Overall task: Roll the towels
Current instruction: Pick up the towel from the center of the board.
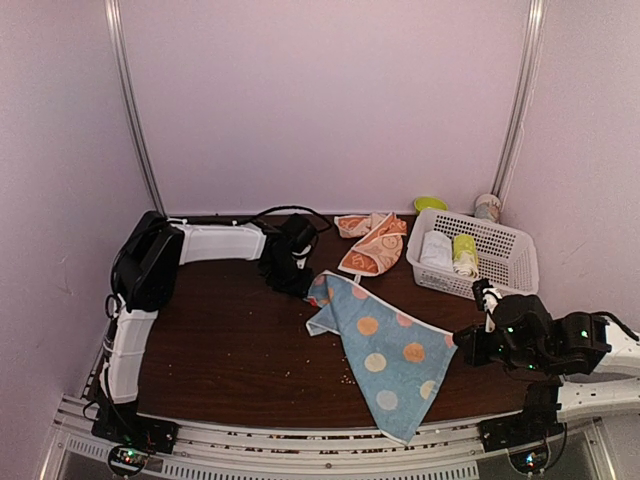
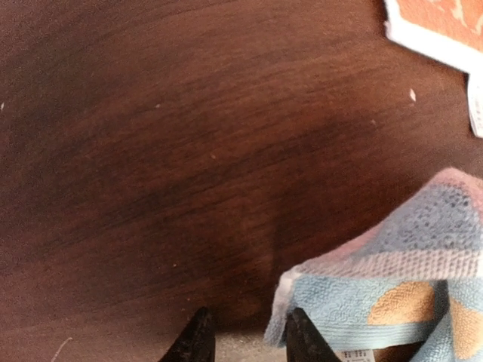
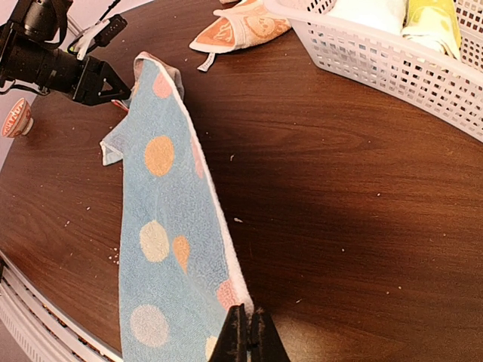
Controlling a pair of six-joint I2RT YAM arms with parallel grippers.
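The light blue dotted towel [image 1: 385, 350] [image 3: 162, 226] lies spread on the brown table, one corner folded over by my left gripper [image 1: 305, 285]. In the left wrist view that gripper [image 2: 245, 335] is open, its jaws low over the table, and the towel's folded corner [image 2: 392, 302] touches the right finger. My right gripper [image 1: 468, 345] [image 3: 249, 335] is shut on the same towel's right corner. The orange patterned towel [image 1: 375, 245] [image 3: 238, 26] [image 2: 445, 23] lies crumpled at the back, left of the basket.
A white basket [image 1: 510, 260] [image 3: 377, 60] at the back right holds a white roll [image 1: 436, 250] and a yellow-green roll [image 1: 465, 255]. Behind it stand a green dish [image 1: 430, 203] and a cup [image 1: 488, 206]. Crumbs dot the table.
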